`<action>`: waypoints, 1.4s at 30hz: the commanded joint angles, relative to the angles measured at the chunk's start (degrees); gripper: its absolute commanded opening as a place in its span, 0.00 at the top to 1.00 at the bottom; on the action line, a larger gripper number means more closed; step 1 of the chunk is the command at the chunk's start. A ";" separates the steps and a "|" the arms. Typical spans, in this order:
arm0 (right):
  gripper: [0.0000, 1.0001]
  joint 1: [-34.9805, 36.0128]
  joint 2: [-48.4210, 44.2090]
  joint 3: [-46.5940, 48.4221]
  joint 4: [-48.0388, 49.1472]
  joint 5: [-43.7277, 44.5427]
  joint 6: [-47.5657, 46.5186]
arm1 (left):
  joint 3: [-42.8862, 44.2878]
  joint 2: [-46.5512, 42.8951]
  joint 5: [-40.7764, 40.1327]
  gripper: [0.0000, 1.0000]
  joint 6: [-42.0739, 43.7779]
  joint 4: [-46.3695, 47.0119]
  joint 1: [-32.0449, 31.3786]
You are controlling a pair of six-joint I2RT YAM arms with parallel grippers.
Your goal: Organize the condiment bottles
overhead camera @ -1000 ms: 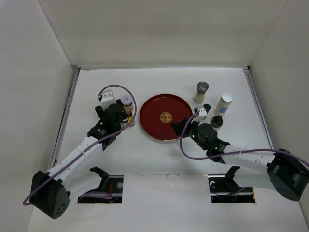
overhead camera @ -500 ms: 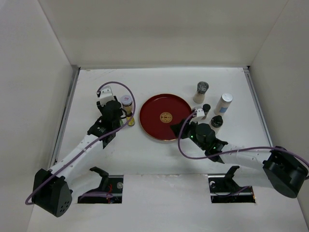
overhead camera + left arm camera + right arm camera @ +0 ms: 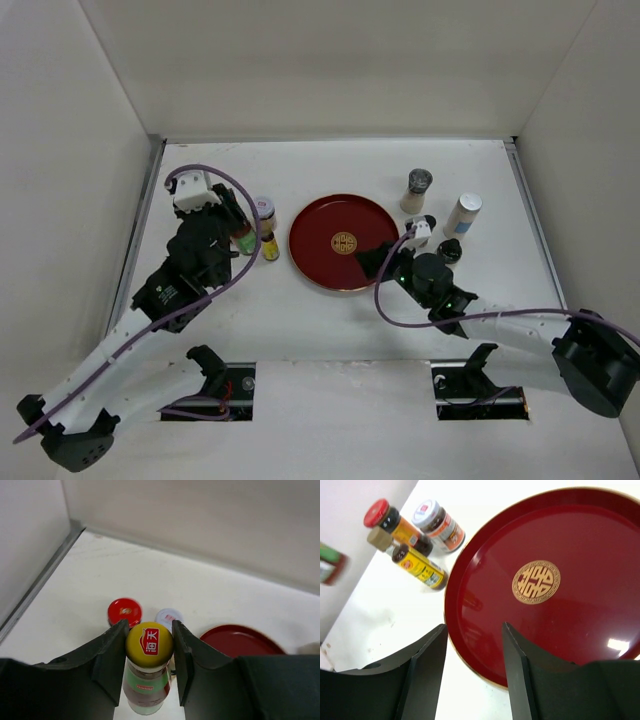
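Note:
My left gripper (image 3: 149, 645) is shut on the yellow cap (image 3: 149, 641) of a green-labelled sauce bottle (image 3: 146, 690) and holds it above the table; it shows in the top view (image 3: 243, 238) left of the red tray (image 3: 318, 222). Below it stand a red-capped bottle (image 3: 124, 612) and a white-lidded jar (image 3: 168, 617). My right gripper (image 3: 475, 635) is open and empty over the right part of the tray. The right wrist view also shows the red-capped bottle (image 3: 385, 517), the jar (image 3: 436, 522) and a yellow-labelled bottle (image 3: 417, 565) left of the tray.
Right of the tray stand a grinder (image 3: 416, 190), a white bottle (image 3: 463, 213), a small dark bottle (image 3: 428, 224) and a black-capped jar (image 3: 450, 250). White walls close the table on the left, back and right.
My left arm has risen and drawn back to the left, lifting the green-labelled bottle off the table. The right arm has barely moved.

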 commanded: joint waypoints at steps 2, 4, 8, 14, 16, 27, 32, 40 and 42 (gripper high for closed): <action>0.46 -1.85 -1.82 -0.84 3.89 1.41 0.72 | 9.40 2.67 -2.63 0.86 2.47 9.50 -6.60; 0.46 -2.56 -2.17 -1.19 3.89 1.77 1.16 | 11.43 5.74 -2.02 0.86 3.96 13.62 -9.24; 0.46 -3.61 -3.22 -1.81 3.80 1.85 1.87 | 12.49 13.47 0.09 0.86 6.60 23.29 -12.32; 0.46 -4.84 -4.28 -2.42 3.27 3.08 2.40 | 12.67 26.04 5.27 0.86 6.34 32.70 -9.96; 0.46 -5.02 -3.58 -2.42 3.27 3.35 2.40 | 12.76 30.00 7.29 0.86 6.08 35.78 -8.47; 0.46 -5.02 -3.31 -2.25 3.27 3.35 2.40 | 15.92 44.69 12.13 0.86 5.82 41.24 -4.60; 0.46 -5.02 -3.75 -2.42 3.18 3.35 2.31 | 13.73 48.03 13.98 0.85 5.73 44.75 -3.36; 0.46 -5.02 -4.10 -2.51 3.18 3.35 2.13 | 10.04 50.67 14.34 0.82 5.64 48.88 -2.92; 0.46 -5.02 -4.02 -2.51 3.18 3.35 2.05 | 8.11 50.67 13.98 0.76 5.64 50.02 -2.83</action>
